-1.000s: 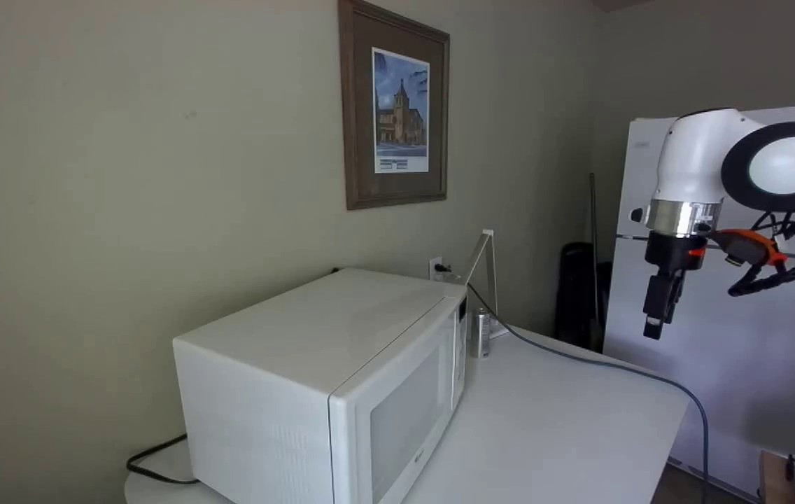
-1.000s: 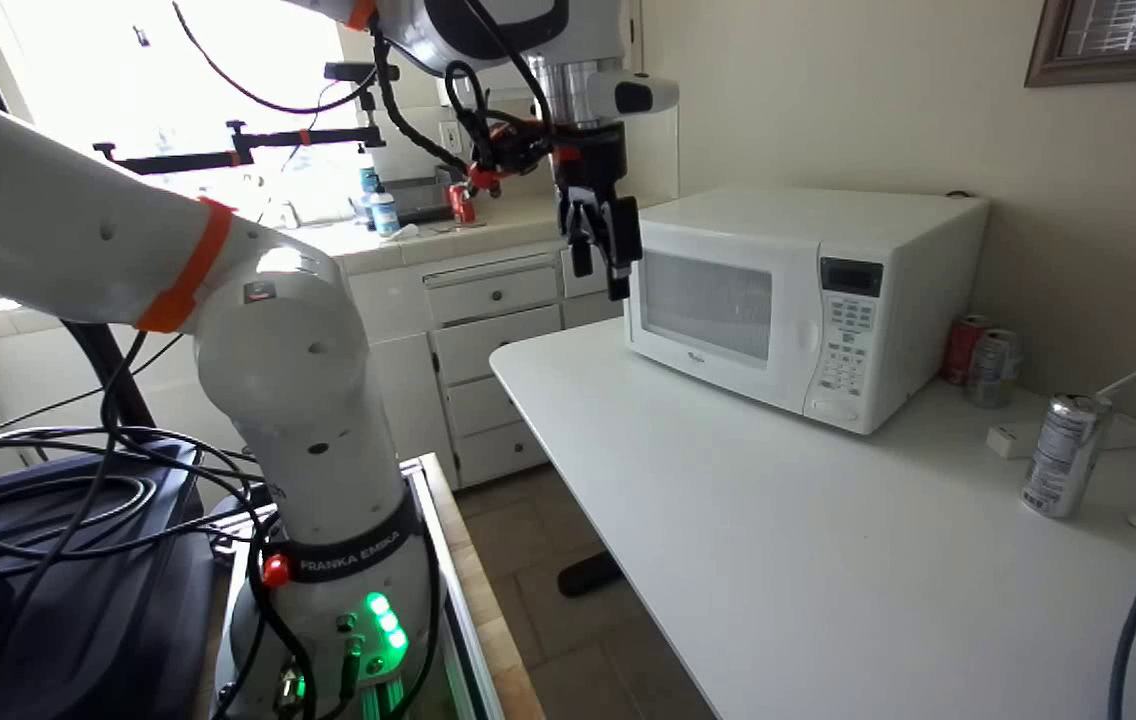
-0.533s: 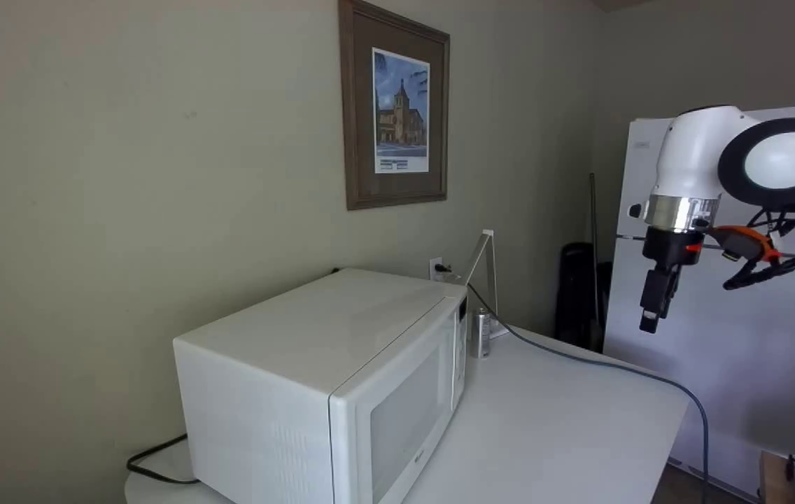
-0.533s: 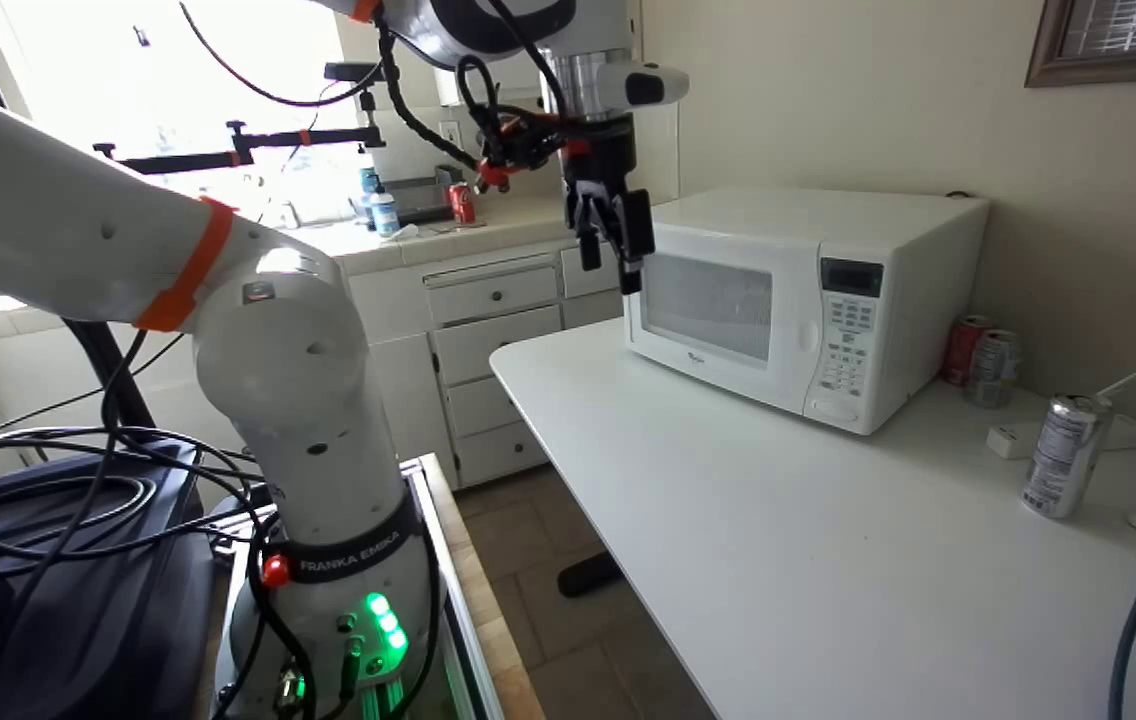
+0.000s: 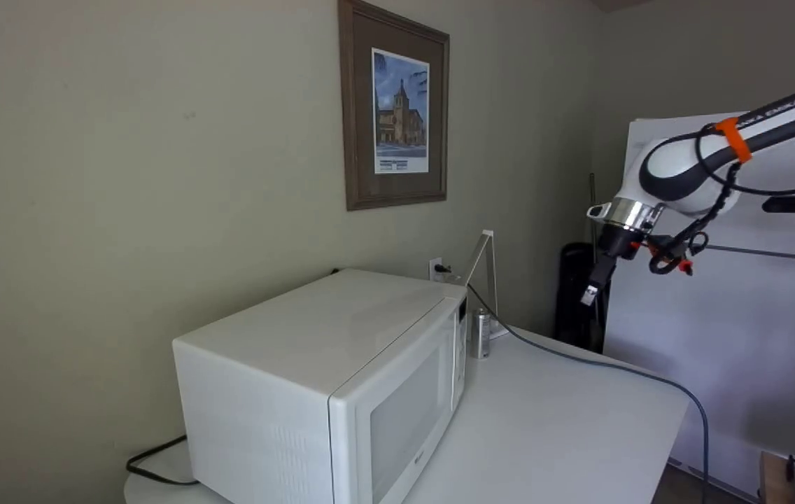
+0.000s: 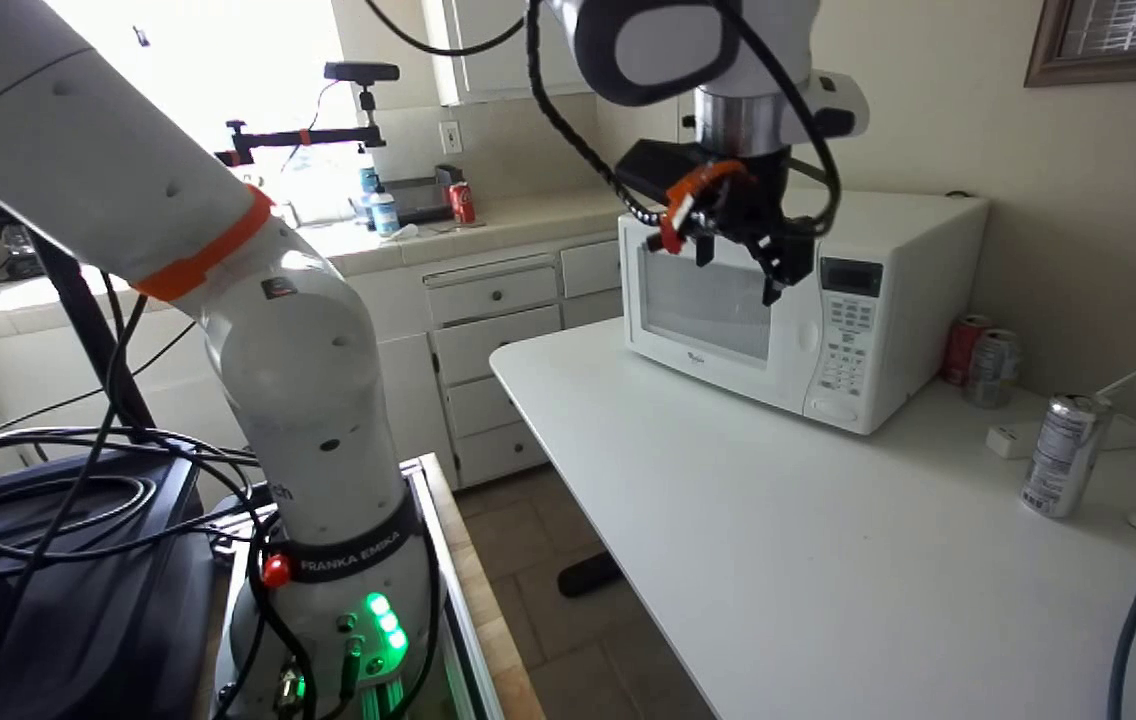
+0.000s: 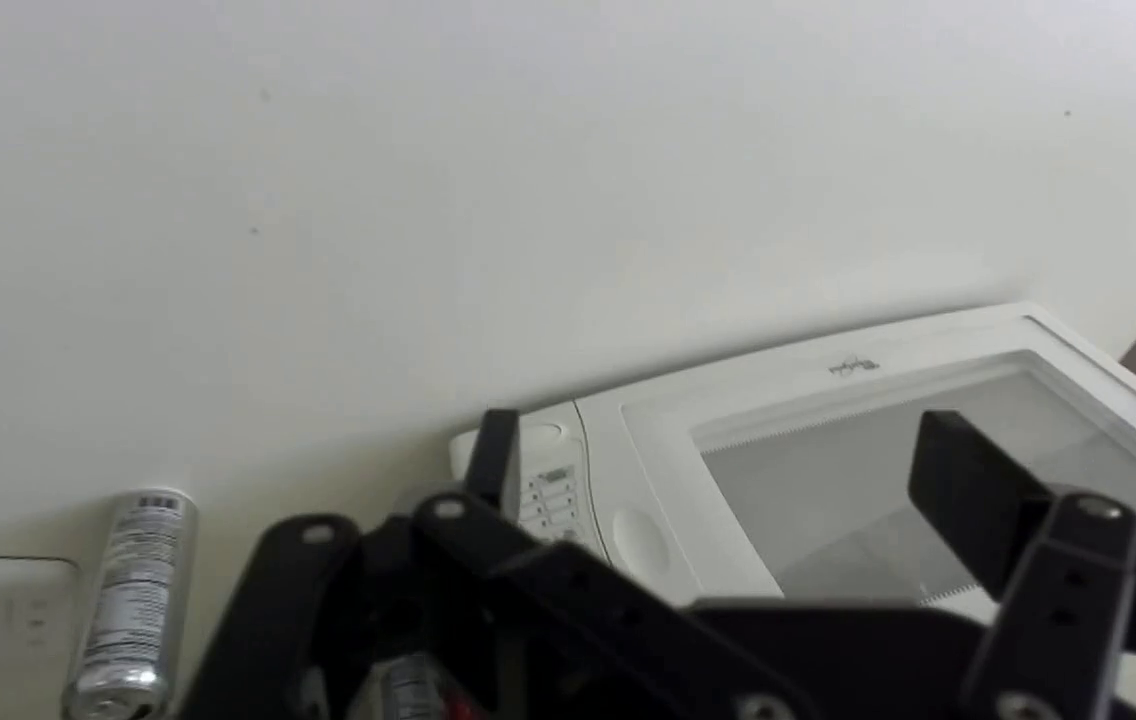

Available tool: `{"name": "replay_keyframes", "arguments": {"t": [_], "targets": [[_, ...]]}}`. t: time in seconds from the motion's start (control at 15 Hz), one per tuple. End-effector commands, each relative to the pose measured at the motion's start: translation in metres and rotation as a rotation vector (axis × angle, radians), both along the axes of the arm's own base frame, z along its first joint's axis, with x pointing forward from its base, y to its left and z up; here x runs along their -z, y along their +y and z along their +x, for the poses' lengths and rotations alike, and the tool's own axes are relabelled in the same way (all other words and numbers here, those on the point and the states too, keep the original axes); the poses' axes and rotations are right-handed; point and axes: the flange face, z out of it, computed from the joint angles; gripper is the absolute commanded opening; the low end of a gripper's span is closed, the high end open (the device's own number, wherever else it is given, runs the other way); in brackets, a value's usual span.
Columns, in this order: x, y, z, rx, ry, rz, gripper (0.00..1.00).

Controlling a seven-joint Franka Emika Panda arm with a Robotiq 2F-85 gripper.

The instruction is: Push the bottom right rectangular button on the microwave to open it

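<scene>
The white microwave (image 5: 313, 336) stands on the white table with its door shut; it also shows in an exterior view (image 6: 928, 300) and the wrist view (image 7: 648, 430). Its control strip (image 6: 850, 340) is at the right end of the front. The bottom button (image 6: 834, 408) sits at the strip's lower end. In the wrist view the button (image 7: 540, 436) is partly behind a finger. My gripper (image 6: 740, 270) is open and empty, in the air in front of the microwave and apart from it. It also shows in an exterior view (image 5: 589, 294). In the wrist view its fingers (image 7: 728, 470) are wide apart.
A silver can (image 6: 1063, 455) stands on the table (image 6: 778, 560) right of the microwave. A red can (image 6: 965, 350) and another can (image 6: 993, 368) stand beside the microwave. A white block (image 6: 1013, 440) lies near them. A grey cable (image 5: 600, 362) crosses the table.
The arm has swung and reached forward over the table. The gripper has moved towards the microwave's control strip and has turned and tilted. The microwave has not moved.
</scene>
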Motion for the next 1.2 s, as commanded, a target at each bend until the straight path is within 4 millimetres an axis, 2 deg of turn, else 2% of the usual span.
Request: {"name": "replay_keyframes", "arguments": {"t": [0.0, 0.4, 0.53, 0.6, 0.73, 1.13], "targets": [[0.038, -0.015, 0.051, -0.079, -0.013, 0.147, 1.0], [0.092, -0.024, 0.087, -0.118, -0.028, 0.501, 1.0], [0.114, -0.035, 0.089, -0.072, 0.027, 0.618, 1.0], [0.094, -0.023, 0.076, -0.092, -0.001, 0.567, 1.0], [0.104, -0.028, 0.078, -0.088, 0.019, 0.566, 1.0], [0.096, -0.025, 0.079, -0.1, 0.001, 0.573, 1.0]]}}
